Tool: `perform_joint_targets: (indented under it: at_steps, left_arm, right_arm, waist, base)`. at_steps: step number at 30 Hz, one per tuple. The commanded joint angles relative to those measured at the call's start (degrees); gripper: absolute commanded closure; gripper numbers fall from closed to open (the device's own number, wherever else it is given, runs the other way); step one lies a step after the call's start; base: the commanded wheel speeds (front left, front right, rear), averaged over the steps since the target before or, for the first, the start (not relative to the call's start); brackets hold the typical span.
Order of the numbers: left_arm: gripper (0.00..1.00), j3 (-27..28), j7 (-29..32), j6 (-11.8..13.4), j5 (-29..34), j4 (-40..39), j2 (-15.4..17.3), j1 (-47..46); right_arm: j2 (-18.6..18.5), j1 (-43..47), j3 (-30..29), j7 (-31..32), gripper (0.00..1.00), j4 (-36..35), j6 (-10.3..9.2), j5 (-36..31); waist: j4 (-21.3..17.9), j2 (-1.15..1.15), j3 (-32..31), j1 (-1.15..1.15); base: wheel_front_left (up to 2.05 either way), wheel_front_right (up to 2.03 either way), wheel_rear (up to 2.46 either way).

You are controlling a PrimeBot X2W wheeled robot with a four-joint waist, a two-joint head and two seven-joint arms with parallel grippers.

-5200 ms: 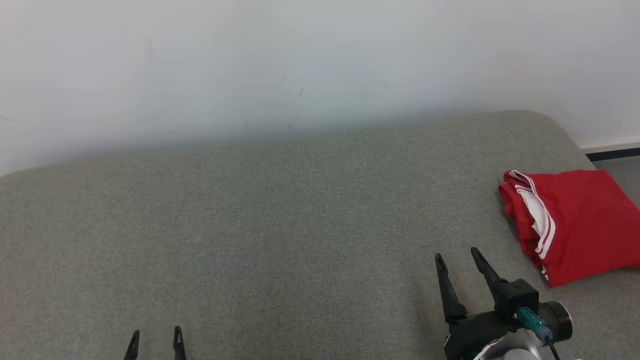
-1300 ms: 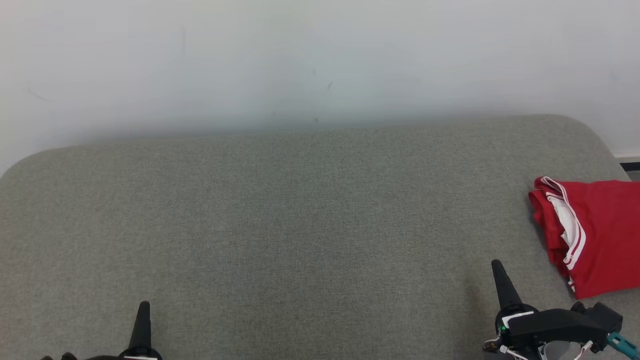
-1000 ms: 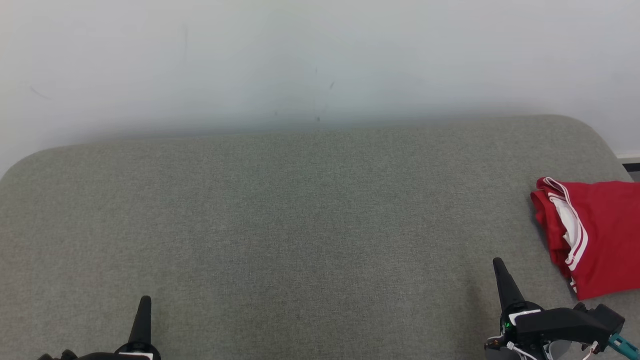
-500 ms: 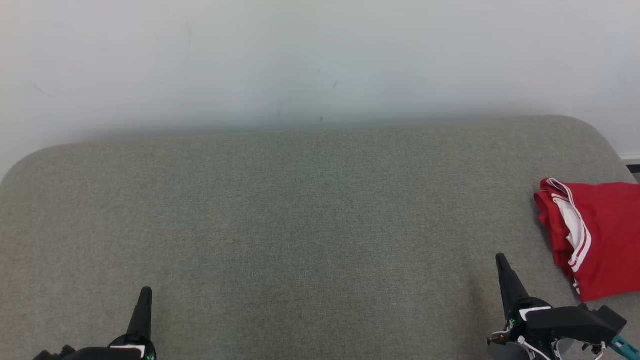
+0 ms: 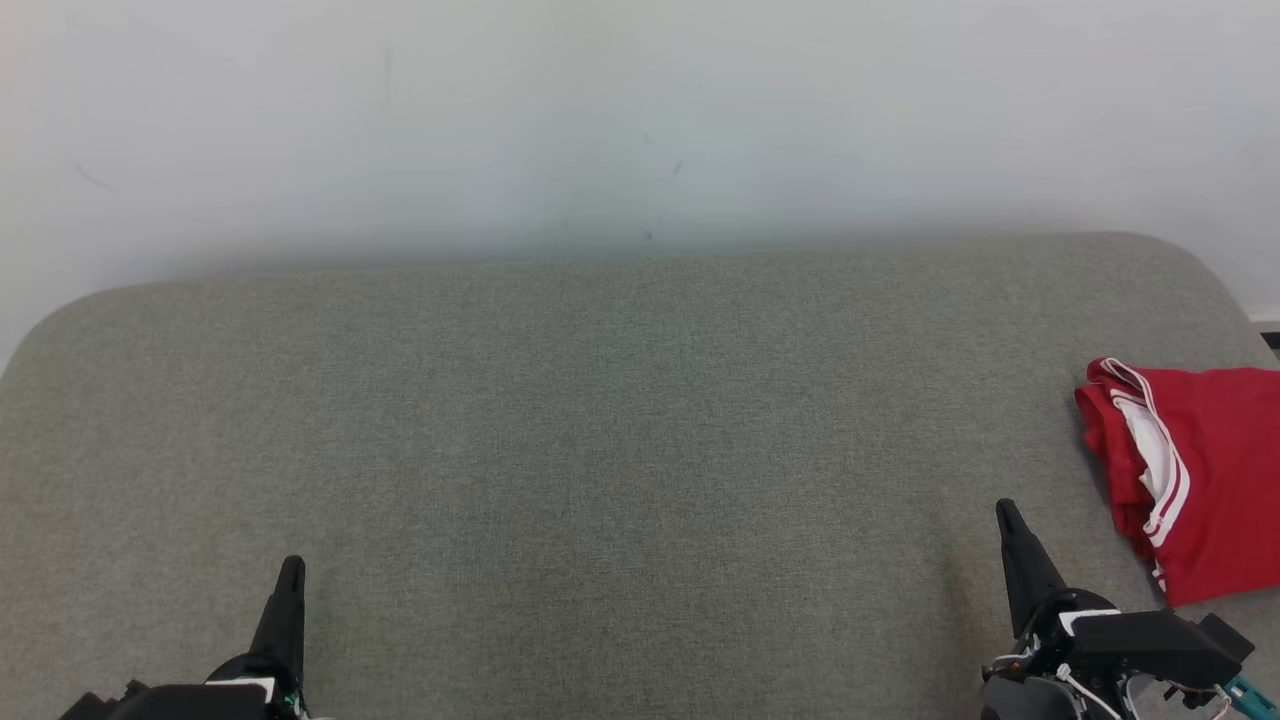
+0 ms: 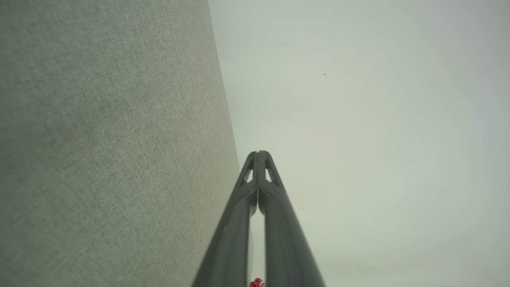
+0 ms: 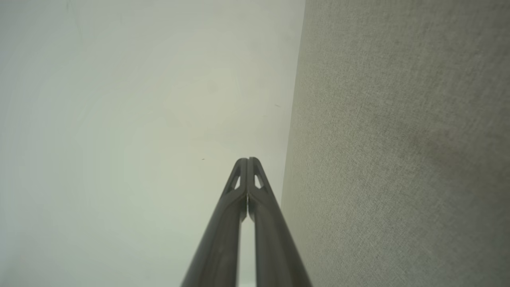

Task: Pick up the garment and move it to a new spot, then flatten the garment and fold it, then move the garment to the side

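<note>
The garment (image 5: 1200, 470) is red with white stripes and lies folded at the far right edge of the grey-green padded surface (image 5: 600, 430), partly cut off by the head view's border. My right gripper (image 5: 1008, 514) is shut, low at the right, its tips a short way left of and nearer than the garment, touching nothing. My left gripper (image 5: 292, 567) is shut and empty at the lower left, far from the garment. In the wrist views both pairs of fingers, left (image 6: 258, 153) and right (image 7: 247, 160), are pressed together against the pale wall.
A pale wall (image 5: 640, 120) rises just behind the padded surface. The surface's rounded right end (image 5: 1215, 290) drops off beside the garment, with a strip of dark baseboard (image 5: 1270, 338) beyond it.
The head view has drifted, shifting the garment further right in the picture. Since five seconds ago both grippers have closed and turned edge-on; over the last second they have crept slightly forward.
</note>
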Motion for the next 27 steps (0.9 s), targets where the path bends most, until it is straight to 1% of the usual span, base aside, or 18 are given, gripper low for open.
perform_joint_targets:
  at_steps: [1, 8, 27]
  left_arm:
    - [1.00, 0.25, 0.39, -0.34, -1.18, -0.30, 0.22, -0.61]
    - [1.00, 0.35, 1.06, -0.55, -3.98, -0.49, 0.22, -0.99]
    - [1.00, 0.31, 0.95, -0.56, -3.85, -0.45, 0.21, -0.95]
  right_arm:
    - [0.09, -0.22, -0.10, 0.43, 1.00, -0.35, -0.11, 0.96]
    - [0.09, -0.17, -0.39, 1.07, 1.00, -0.81, -0.12, 3.93]
    - [0.09, -0.17, -0.36, 1.08, 1.00, -0.74, -0.12, 3.64]
  waist:
    - [0.04, 0.00, 0.01, 0.00]
    - [0.26, 0.00, 0.06, 0.00]
    - [0.26, 0.00, 0.06, 0.00]
  base:
    - [0.00, 0.00, 0.00]
    - [0.00, 0.00, 0.00]
    - [0.00, 0.00, 0.00]
